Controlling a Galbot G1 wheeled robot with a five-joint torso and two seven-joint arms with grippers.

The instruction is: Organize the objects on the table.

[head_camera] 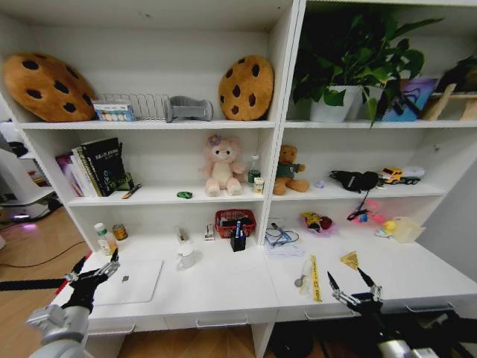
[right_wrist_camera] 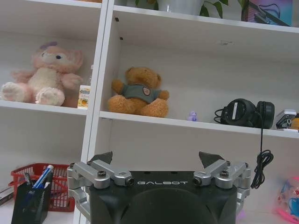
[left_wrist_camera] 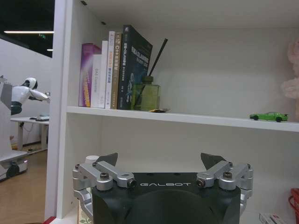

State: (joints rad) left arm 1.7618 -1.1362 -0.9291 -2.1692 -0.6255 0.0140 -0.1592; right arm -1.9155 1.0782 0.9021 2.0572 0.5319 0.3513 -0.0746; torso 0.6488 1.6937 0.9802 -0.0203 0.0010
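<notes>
Hovering with spread fingers: left gripper (head_camera: 95,272) over the closed silver laptop (head_camera: 134,280) at the desk's (head_camera: 223,294) left front, right gripper (head_camera: 354,291) near its front edge. Both clear of the white mug (head_camera: 185,256) beside the laptop.

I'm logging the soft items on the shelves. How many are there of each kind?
Cookie cushions: 2, one on the top shelf's left, one further right.
Plush toys: 2, a pink plush and a brown teddy bear on the middle shelf.
Total: 4
</notes>
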